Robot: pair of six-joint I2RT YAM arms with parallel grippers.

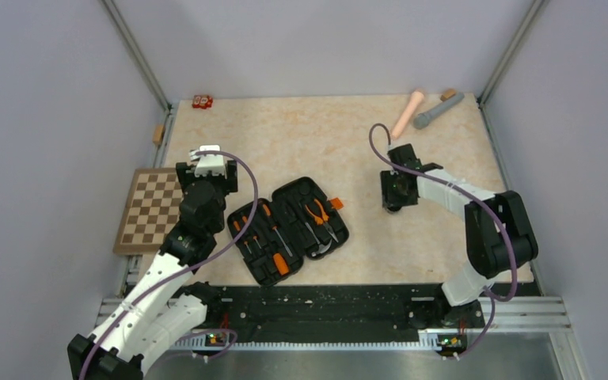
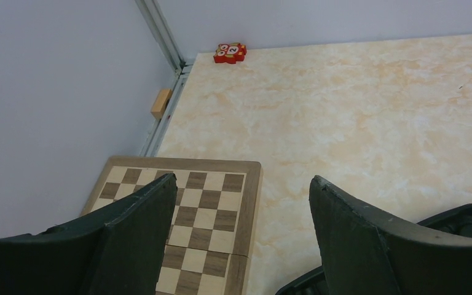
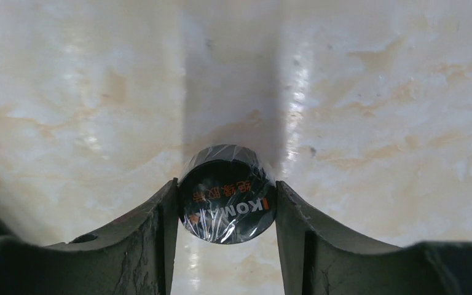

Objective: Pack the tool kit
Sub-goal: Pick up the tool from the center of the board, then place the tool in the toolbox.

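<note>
Snugly, tape roll (image 3: pixel 227 206) (black), inside right claw (image 3: pixel 226 184)

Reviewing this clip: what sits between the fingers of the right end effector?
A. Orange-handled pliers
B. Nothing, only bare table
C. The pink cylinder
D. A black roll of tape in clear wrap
D: the right wrist view shows the black tape roll held up off the table with the right end effector closed against its two sides, while the pliers lie in the open case.
</note>
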